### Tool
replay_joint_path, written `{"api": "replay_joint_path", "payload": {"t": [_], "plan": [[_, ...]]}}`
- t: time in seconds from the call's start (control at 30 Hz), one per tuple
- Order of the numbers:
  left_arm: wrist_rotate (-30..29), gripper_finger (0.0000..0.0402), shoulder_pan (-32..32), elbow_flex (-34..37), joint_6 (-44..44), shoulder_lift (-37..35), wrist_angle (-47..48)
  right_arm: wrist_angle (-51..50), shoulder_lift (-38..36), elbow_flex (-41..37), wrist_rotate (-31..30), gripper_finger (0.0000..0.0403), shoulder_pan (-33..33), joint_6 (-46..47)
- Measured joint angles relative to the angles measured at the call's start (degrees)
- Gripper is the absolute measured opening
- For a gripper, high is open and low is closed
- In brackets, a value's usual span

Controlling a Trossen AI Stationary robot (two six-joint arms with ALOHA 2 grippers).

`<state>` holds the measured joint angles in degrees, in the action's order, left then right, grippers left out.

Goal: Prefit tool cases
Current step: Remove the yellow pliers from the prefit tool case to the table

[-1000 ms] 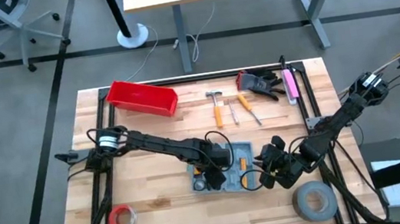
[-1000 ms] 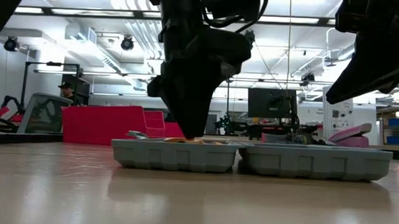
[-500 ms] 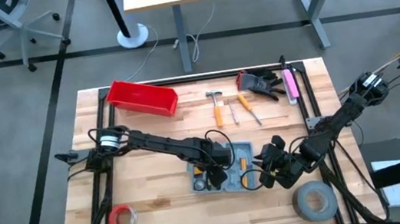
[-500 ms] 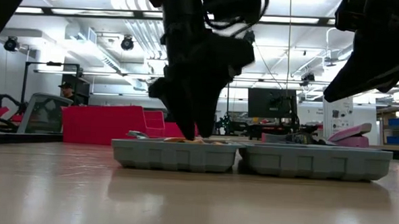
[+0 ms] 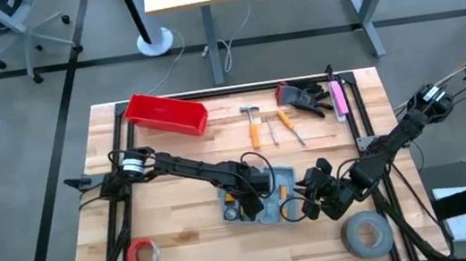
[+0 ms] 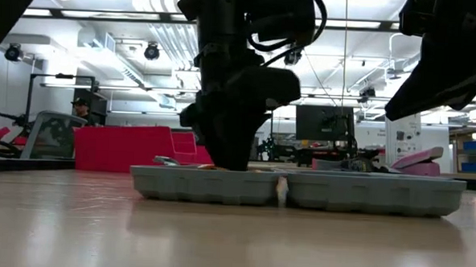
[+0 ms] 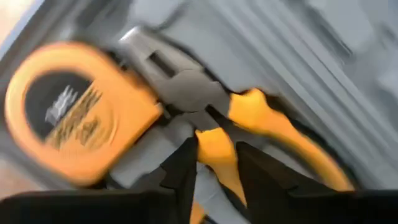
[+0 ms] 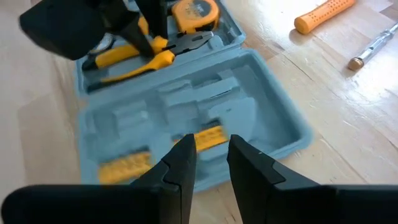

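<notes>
The left pincer [image 7: 214, 158] is narrowly parted, closing around the yellow handle of the pliers [image 7: 205, 106] in the open tool case [image 5: 264, 197]. The right pincer [image 8: 208, 152] hovers over the case, slightly parted, grasping nothing.

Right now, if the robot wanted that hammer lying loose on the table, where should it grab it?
Probably mid-handle, coming straight down. The hammer lies flat on the bare wooden table, its orange handle long and narrow enough for a pincer to span, with free space on both sides. The metal head looks wider and harder to pinch.
</notes>
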<state>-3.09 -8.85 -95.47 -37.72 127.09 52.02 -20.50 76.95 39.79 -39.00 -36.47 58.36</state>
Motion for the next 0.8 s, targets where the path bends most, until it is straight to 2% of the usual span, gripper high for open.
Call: {"api": "replay_joint_path", "payload": {"t": [0.1, 0.37, 0.63, 0.8], "plan": [[-0.57, 0.0082, 0.14, 0.10, 2.32, 0.00, 0.60, 0.14, 0.00, 0.00, 0.00, 0.0069, -0.02, 0.12], [-0.98, 0.0082, 0.36, -0.79, 4.08, 0.14, 1.46, 0.14, 0.00, 0.00, 0.03, 0.0056, -0.02, 0.03], [-1.69, 0.0075, 0.36, -6.75, 4.41, -0.05, 8.54, 0.07, 0.02, -0.04, 0.07, 0.0062, -0.02, -0.04], [-2.07, 0.0035, -0.33, -10.56, 4.27, -1.49, 12.76, 0.11, 0.02, -0.04, 0.21, 0.0070, -0.02, 0.14]]}}
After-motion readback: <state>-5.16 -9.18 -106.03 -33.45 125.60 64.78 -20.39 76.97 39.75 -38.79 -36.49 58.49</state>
